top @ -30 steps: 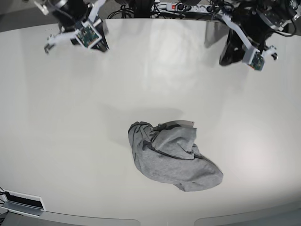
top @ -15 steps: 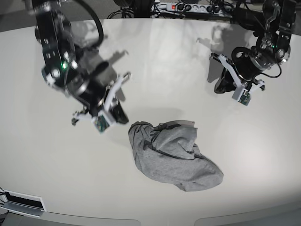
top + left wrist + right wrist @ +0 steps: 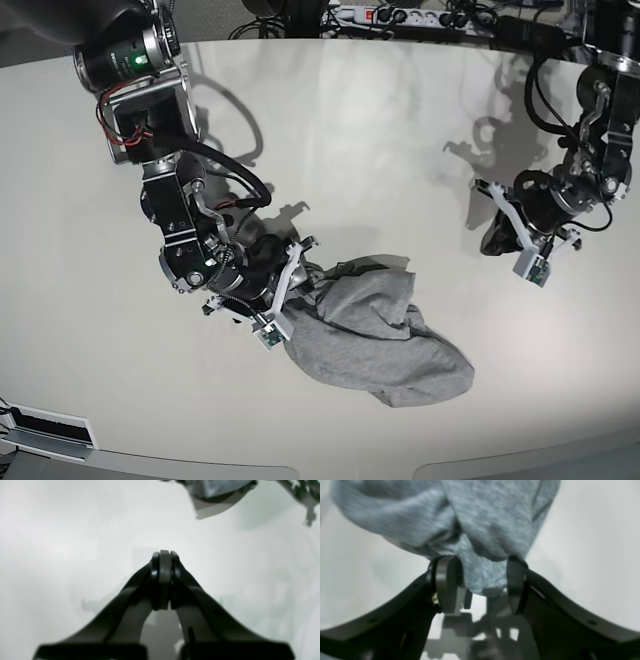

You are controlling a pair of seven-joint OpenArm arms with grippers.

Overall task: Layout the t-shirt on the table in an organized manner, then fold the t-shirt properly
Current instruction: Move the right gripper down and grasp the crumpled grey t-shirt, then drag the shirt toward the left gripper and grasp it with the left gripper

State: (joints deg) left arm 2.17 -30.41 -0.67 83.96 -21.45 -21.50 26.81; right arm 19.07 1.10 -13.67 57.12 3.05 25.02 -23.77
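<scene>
Bright, even light from overhead fills all three views. In the base view the glossy table (image 3: 330,130) shows a pale sheen along its middle and far part, and the arms throw soft, doubled shadows onto it. That view bows at its edges, so the table rim curves. Both wrist views are soft: the left gripper (image 3: 163,555) is blurred against a washed-out, nearly featureless white surface, and the right gripper (image 3: 480,580) is dark and out of focus. The t-shirt (image 3: 475,517) there shows knit texture but smeared edges. Mirror reflections of the fingers lie beneath them.
</scene>
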